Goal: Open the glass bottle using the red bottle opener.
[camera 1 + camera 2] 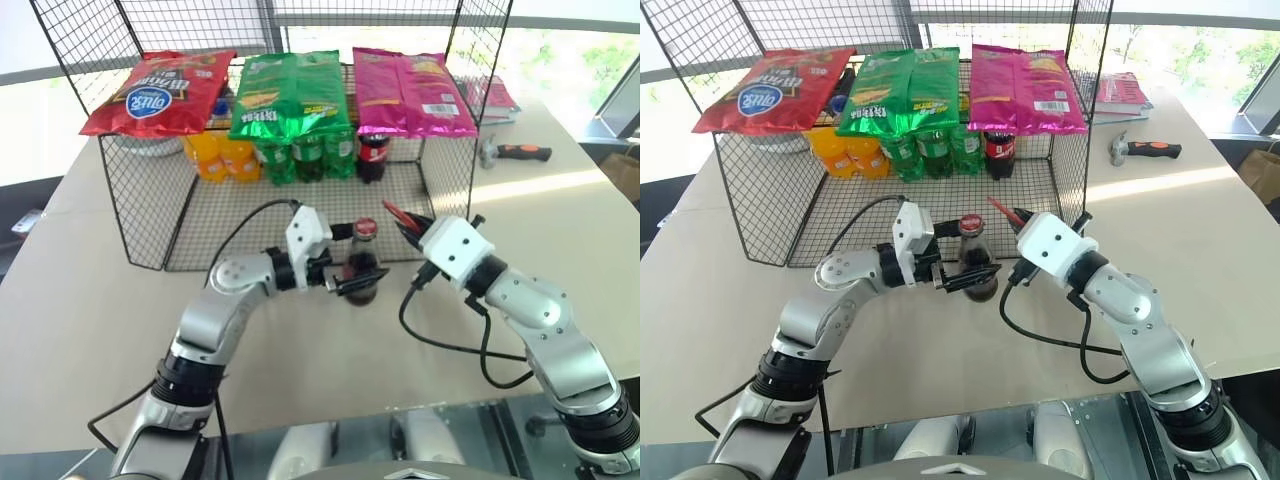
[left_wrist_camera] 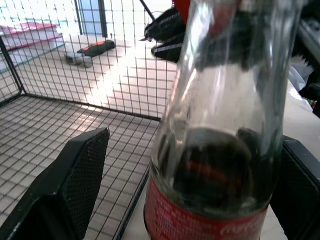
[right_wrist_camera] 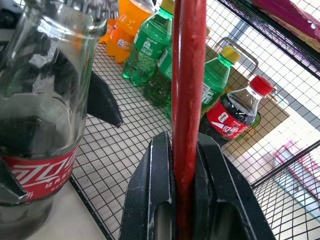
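Centre frame, the left pincer stands apart around the slim, slippery, breakable clear-glass cola bottle, best held at its label band, while the right pincer is clamped on the stiff flat red bottle opener.

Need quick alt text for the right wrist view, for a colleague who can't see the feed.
The right gripper is shut on the red bottle opener, which rises edge-on between its fingers. The glass bottle stands close beside it, with green soda bottles and a dark cola bottle behind on the wire rack.
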### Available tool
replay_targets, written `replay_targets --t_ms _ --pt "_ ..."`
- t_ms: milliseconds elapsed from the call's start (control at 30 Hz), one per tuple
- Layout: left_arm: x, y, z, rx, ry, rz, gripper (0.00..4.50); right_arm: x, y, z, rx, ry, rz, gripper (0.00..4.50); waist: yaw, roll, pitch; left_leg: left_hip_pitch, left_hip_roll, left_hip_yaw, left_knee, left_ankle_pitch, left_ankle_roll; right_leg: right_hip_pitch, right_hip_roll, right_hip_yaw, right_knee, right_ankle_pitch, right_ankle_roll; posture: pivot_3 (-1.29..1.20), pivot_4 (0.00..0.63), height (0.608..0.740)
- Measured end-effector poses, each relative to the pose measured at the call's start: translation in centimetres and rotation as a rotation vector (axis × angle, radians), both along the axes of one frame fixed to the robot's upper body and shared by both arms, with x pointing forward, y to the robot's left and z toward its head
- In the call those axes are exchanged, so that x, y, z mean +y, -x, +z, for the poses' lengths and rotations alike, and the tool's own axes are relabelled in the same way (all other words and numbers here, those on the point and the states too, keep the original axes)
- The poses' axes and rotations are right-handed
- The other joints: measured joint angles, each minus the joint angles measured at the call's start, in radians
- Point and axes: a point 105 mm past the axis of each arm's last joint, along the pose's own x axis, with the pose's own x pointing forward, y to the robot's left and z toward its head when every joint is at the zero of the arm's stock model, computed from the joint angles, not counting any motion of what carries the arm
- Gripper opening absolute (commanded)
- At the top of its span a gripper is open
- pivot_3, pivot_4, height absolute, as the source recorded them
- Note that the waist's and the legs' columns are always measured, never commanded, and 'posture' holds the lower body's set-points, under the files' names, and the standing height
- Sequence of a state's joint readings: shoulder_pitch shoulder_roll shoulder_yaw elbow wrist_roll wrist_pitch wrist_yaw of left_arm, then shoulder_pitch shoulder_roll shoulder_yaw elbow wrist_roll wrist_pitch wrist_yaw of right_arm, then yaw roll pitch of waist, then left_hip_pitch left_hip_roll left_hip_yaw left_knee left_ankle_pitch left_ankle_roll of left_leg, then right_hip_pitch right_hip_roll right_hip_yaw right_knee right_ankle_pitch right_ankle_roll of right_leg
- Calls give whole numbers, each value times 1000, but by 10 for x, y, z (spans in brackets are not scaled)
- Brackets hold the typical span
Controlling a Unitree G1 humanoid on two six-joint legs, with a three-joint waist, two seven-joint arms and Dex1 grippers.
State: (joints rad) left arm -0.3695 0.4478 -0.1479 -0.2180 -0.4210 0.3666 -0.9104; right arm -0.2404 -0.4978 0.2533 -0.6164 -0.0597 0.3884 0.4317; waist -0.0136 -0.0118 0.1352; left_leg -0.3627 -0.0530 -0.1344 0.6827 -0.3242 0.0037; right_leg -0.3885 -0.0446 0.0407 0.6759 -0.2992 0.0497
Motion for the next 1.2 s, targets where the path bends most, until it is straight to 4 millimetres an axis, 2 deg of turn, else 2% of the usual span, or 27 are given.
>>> replay_targets --t_ms 33,67,100,233,500,700,1200 --pt "0 0 0 1 2 -2 4482 0 0 0 -4 2 0 0 0 0 0 0 0 0 0 0 0 0 0 0 0 0 0 0 150 740" --pt "0 1 1 2 2 -4 4095 0 0 0 -7 4 -2 0 0 0 0 0 0 0 0 0 0 0 0 0 0 0 0 0 150 740" --pt "-1 1 1 3 2 -5 3918 0 0 1 -11 7 -3 0 0 0 0 0 0 0 0 0 0 0 0 0 0 0 0 0 150 740" --pt "-2 2 2 10 6 -15 2361 0 1 3 -32 14 0 0 0 0 0 0 0 0 0 0 0 0 0 0 0 0 0 0 150 740" --pt "-1 3 2 10 -4 -22 2361 15 9 2 -129 89 77 0 0 0 0 0 0 0 0 0 0 0 0 0 0 0 0 0 150 740" --pt "0 4 1 8 -13 -29 2361 27 7 5 -185 95 101 0 1 0 0 1 0 0 0 0 0 0 0 0 1 0 0 0 150 740" --pt "-4 3 2 7 -22 -44 2361 28 -3 2 -325 211 58 0 3 0 0 2 0 0 1 0 0 1 0 0 1 0 0 0 150 740"
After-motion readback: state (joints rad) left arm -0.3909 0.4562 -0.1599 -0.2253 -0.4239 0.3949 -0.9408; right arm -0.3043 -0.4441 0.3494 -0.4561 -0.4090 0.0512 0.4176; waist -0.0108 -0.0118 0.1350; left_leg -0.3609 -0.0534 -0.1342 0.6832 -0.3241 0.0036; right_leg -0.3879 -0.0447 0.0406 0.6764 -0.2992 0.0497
